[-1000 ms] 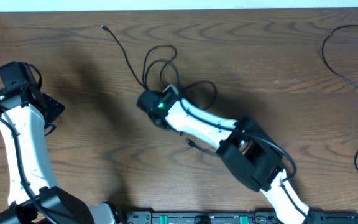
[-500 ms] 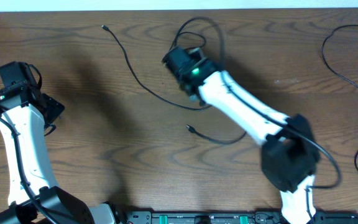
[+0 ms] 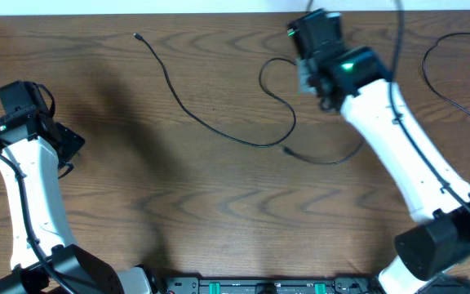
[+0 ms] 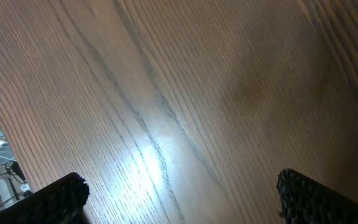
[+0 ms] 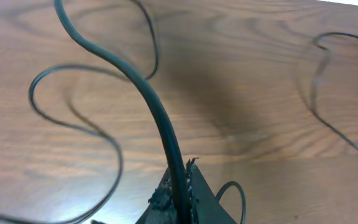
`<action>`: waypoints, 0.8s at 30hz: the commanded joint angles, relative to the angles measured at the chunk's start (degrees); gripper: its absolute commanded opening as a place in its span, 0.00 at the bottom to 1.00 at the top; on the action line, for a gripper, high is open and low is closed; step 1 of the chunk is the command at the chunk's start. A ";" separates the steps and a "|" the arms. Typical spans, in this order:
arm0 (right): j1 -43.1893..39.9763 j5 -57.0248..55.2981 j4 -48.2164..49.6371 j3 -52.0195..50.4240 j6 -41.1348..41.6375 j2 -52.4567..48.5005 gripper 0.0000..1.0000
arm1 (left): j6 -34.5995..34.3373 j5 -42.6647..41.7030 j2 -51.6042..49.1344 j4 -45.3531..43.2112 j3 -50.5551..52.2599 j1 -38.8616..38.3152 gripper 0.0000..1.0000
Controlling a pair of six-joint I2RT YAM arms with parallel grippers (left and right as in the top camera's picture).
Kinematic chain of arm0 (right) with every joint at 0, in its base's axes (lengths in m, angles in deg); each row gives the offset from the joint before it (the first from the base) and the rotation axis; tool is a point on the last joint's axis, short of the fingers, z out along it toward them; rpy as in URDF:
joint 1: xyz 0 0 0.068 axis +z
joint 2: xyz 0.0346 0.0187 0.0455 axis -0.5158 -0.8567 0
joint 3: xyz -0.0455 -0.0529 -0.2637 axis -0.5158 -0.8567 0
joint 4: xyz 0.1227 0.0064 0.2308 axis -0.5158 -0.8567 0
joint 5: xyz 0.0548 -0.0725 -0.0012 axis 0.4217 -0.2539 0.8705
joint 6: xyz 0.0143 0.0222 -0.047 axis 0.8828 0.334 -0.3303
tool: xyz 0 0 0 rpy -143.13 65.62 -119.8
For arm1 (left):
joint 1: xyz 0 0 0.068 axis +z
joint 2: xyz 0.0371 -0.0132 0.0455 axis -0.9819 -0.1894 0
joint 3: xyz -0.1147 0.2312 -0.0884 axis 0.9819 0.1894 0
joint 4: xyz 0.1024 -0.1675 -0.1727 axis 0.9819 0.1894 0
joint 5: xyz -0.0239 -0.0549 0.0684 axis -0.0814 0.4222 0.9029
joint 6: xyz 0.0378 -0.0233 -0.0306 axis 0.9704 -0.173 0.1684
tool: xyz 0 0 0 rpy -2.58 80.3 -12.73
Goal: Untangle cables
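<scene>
Right wrist view, note one.

A: We log the right claw (image 5: 179, 186) pressed together on a black cable (image 5: 157, 118). The cord rises out of its grip and arcs up to the claw's left. The claw looks held above the table (image 3: 219, 212).

B: Agreed. Overhead, we follow that cord through a loop (image 3: 264, 75) just left of the claw. From there it makes a long slanting run leftward and ends in a plug (image 3: 137, 37) well apart from the claw. Its long axis is roughly left-right.

A: And the held cord's other end?

B: It lies flat on the robot's side of the claw. Its plug sits just beside the cord's bend; we cannot tell if they touch.

A: Left claw (image 4: 179, 202)?

B: Fingers (image 4: 61, 196) apart, only bare wood between them. It sits far to the left of the right claw, though nearer the loose plug than the right claw is.

A: Our judgement is that the pull that matters is rightward, away from that plug and toward the cords (image 3: 445, 47) lying on the claw's right.

B: The held cord's other end trails along.
</scene>
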State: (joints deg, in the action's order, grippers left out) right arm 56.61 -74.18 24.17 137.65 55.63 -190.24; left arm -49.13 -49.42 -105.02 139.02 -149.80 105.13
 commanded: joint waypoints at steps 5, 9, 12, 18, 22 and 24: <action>-8.55 -0.35 -0.83 1.27 -0.61 5.11 0.01 | -0.94 1.01 -0.39 0.15 0.57 0.13 0.98; -13.40 -1.22 -1.46 1.25 -1.68 6.43 0.01 | -0.94 1.01 -0.39 0.15 0.57 0.13 0.98; -17.75 -2.45 -2.38 1.25 -2.40 7.13 0.01 | -0.94 1.01 -0.39 0.15 0.57 0.13 0.98; -28.74 -4.61 -4.76 1.25 -4.44 7.72 0.01 | -0.94 1.01 -0.39 0.15 0.57 0.13 0.98; -35.17 -4.63 -5.99 1.25 -5.70 7.76 0.01 | -0.94 1.01 -0.39 0.15 0.57 0.13 0.98; -38.40 -4.66 -6.62 1.25 -6.12 7.80 0.01 | -0.94 1.01 -0.39 0.15 0.57 0.13 0.98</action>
State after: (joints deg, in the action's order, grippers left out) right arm 22.23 -77.13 18.22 137.65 51.31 -184.06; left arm -49.13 -49.42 -105.04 139.02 -149.80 105.13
